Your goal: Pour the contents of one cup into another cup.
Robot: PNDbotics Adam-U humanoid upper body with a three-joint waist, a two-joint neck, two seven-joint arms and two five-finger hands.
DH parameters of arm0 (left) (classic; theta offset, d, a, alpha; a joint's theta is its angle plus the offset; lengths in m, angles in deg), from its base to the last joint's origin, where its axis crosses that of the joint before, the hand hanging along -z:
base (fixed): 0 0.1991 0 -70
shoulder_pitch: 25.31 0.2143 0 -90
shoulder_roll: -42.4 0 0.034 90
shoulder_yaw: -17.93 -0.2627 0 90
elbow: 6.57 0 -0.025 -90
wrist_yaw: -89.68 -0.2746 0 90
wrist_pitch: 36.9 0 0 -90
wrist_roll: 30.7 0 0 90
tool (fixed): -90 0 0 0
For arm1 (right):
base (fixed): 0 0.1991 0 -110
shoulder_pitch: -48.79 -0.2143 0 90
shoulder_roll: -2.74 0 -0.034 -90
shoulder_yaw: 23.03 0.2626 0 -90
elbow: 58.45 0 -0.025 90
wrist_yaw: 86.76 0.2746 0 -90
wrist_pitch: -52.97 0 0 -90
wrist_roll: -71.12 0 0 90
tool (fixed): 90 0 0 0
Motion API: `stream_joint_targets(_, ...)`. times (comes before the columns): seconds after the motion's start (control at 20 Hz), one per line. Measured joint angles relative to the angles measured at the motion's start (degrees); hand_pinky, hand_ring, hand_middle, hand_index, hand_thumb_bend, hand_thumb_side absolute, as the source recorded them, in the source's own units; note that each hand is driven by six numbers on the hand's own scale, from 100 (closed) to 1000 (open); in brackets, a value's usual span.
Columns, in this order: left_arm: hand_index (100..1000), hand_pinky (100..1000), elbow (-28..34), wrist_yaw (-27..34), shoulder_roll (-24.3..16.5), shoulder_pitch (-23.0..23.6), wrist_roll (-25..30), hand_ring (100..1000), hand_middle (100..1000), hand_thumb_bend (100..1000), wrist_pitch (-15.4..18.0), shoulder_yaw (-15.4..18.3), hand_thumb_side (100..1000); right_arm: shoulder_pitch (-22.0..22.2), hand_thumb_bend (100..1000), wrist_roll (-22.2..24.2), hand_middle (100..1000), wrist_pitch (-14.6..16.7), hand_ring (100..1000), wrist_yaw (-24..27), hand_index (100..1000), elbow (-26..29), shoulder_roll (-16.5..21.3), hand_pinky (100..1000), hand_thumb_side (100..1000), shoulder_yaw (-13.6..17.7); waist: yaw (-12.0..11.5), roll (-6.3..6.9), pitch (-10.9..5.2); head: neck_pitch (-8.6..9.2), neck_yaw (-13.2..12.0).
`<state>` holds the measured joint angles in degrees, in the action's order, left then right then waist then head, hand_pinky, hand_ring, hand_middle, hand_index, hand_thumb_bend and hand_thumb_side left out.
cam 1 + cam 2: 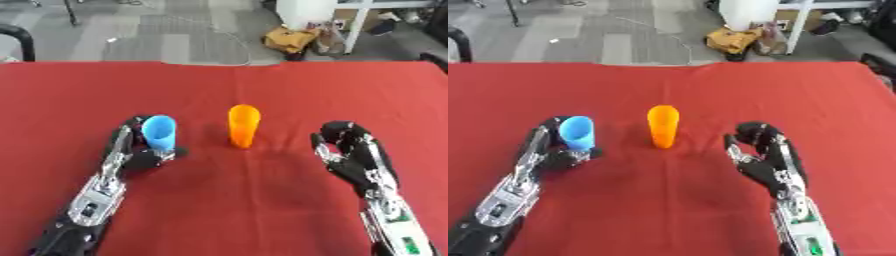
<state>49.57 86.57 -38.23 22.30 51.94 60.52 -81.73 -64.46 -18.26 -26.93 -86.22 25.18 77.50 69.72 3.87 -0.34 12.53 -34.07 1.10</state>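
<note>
Your left hand (pixel 144 152) is curled around the blue cup (pixel 160 131): fingers behind it, thumb across the base at the front. The blue cup sits at about 9 o'clock from the centre of the red surface (pixel 224 210). It leans slightly, with its open mouth up and turned a little toward you. You cannot tell from either eye whether its base rests on the surface or is raised just off it.

The orange cup (pixel 243 125) stands upright near the centre of the surface, at 3 o'clock from the blue cup. The two cups are near each other but apart. Nothing touches the orange cup. Its contents do not show from this angle, and neither do the blue cup's.

Your right hand (pixel 763 152) lies at about 4 o'clock from the orange cup, well apart from it. Its fingers are bent loosely inward, with the thumb on the side facing the cup, and it holds nothing. The forearm runs back toward the lower right corner.

Your left forearm comes in from the lower left corner and lies low over the cloth.

Beyond the far edge at 12 o'clock you see grey floor (pixel 175 35), and a yellow bag (pixel 289 39) at 1 o'clock beside a white stand (pixel 306 12).
</note>
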Motion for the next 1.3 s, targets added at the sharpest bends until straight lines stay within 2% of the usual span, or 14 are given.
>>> stream_joint_targets(0.45,646,392,0.74,0.06,0.0,0.06,0.23,445,497,585,0.45,-0.33,100,0.0,305,0.0,580,0.0,631,0.0,627,-0.21,-0.01,758,100,0.0,0.0,-0.01,0.0,0.21,-0.01)
stream_joint_targets(0.85,633,351,4.47,0.3,-0.04,1.51,-1.34,413,473,523,1.11,-0.33,100,-0.01,333,0.02,581,0.0,633,-0.06,627,-0.25,-0.01,759,100,0.0,-0.34,-0.11,0.01,0.24,0.08)
stream_joint_targets(1.1,632,341,9.81,-0.25,-0.61,3.49,-2.5,404,470,507,1.32,-0.56,100,-0.52,395,0.74,584,0.15,637,-0.49,630,-0.61,-0.01,761,100,0.0,-0.72,-0.14,0.01,0.26,0.32)
stream_joint_targets(1.3,632,335,15.35,-1.27,-1.59,5.83,-2.79,398,465,509,1.37,-1.2,100,-1.78,379,1.82,586,0.52,640,-1.31,634,-1.37,0.06,762,100,-0.04,-1.01,-0.12,0.01,0.35,0.6)
